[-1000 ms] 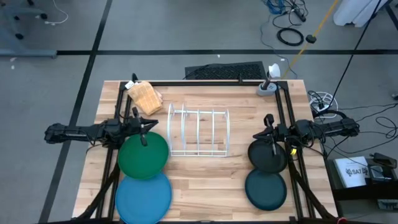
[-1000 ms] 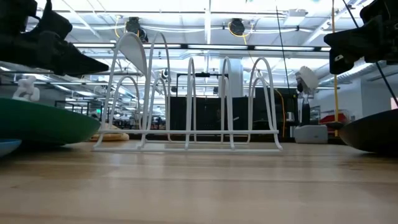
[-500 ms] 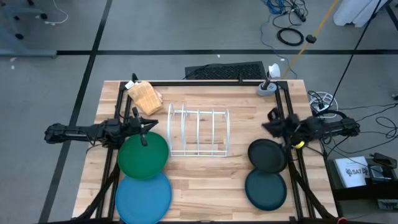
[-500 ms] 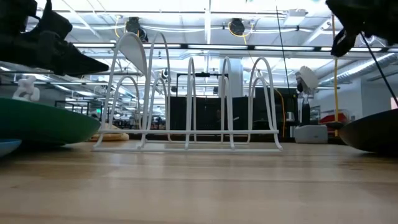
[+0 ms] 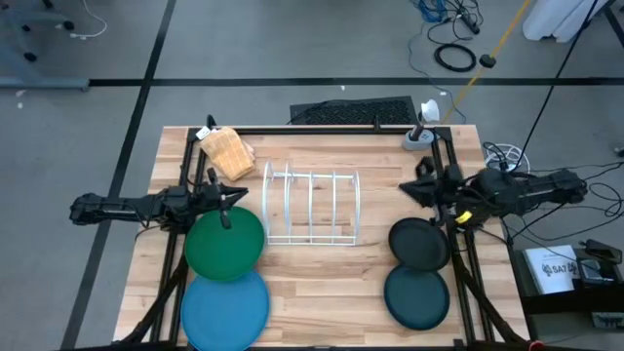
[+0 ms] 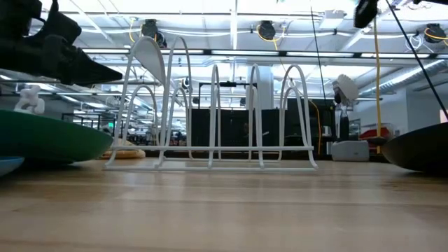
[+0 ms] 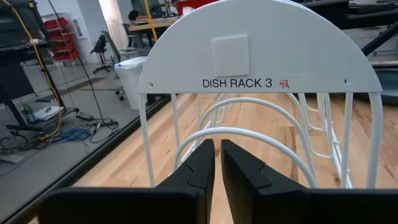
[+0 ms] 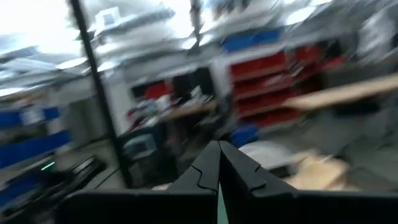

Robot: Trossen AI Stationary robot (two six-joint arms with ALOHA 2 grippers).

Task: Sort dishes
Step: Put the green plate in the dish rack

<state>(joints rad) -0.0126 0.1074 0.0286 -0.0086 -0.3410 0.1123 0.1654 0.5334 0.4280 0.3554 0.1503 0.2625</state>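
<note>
The large green plate (image 5: 224, 244) and the light-blue plate (image 5: 224, 307) lie flat on the table's left. The light-blue one is nearer the front edge. The black plate (image 5: 419, 244) and the dark-teal plate (image 5: 416, 297) lie flat on the right. My left gripper (image 5: 230, 201) is slightly open and hovers over the green plate's far rim (image 6: 49, 136), clear of it, facing the white wire rack (image 7: 261, 81). My right gripper (image 5: 419, 185) is shut, raised high beyond the black plate's far rim (image 6: 420, 147) and tipped up toward the room.
The white wire rack (image 5: 312, 207) stands at the table's middle between the two pairs of plates. A tan folded cloth lies at the far left. A grey stand (image 5: 419, 136) sits at the far right corner. Bare wood (image 5: 322, 283) lies in front of the rack.
My right gripper has risen from just above the black plate and gone toward the table's far edge, tipping its fingers upward. In the low view it has climbed almost out of the picture's top. The plates have stayed where they were.
</note>
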